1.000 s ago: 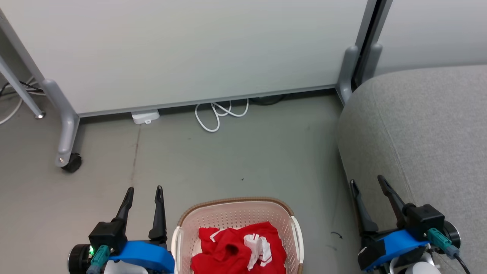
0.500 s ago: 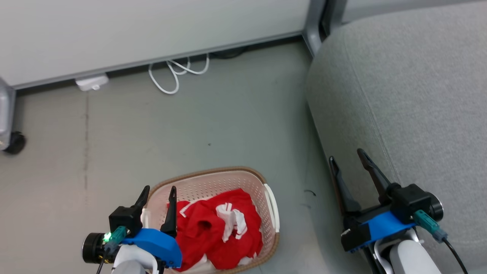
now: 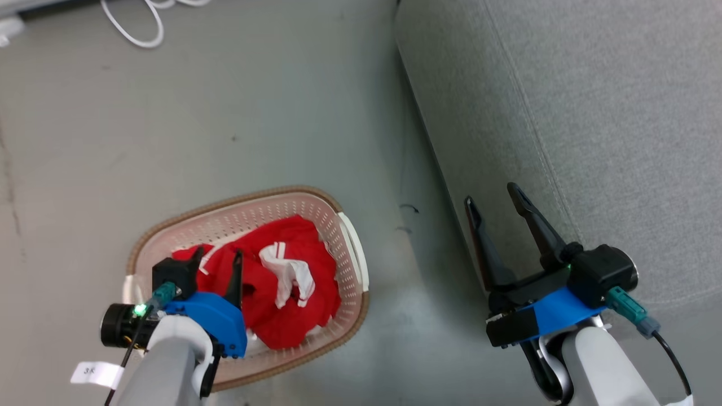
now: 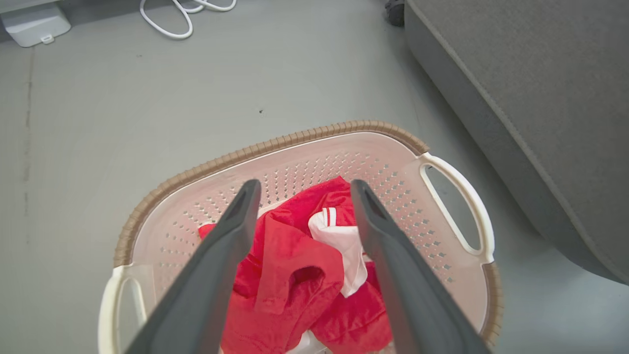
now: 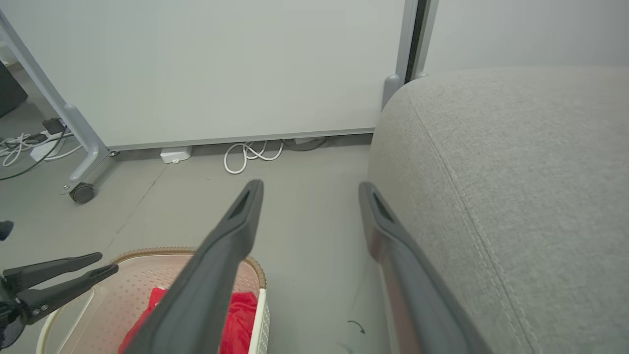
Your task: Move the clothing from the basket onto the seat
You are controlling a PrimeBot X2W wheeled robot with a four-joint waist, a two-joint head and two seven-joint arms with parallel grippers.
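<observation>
Our left tool (image 3: 218, 254), spread and empty, is the nearer one. It hovers over the clothing (image 3: 316, 282) heaped in the basket (image 3: 237, 198), perhaps just short of touching. Our right tool (image 3: 490, 193), also spread, hangs beside the seat (image 3: 564, 113).

Open from above, blocked on the right
The cream perforated plastic laundry basket with a brown rim band (image 3: 242, 211) is standing on the grey floor (image 3: 254, 113), its mouth lying open above the heap of bright-red garments with white trim (image 3: 282, 310), its walls fencing the heap all round. The left gripper (image 3: 218, 254) is hanging over that mouth, fingers spread wide. A strip of floor is lying free between the basket and the large grey fabric sofa (image 3: 592, 113), whose rounded flank is blocking the right; the right gripper (image 3: 491, 193) is hovering beside it, fingers apart
</observation>
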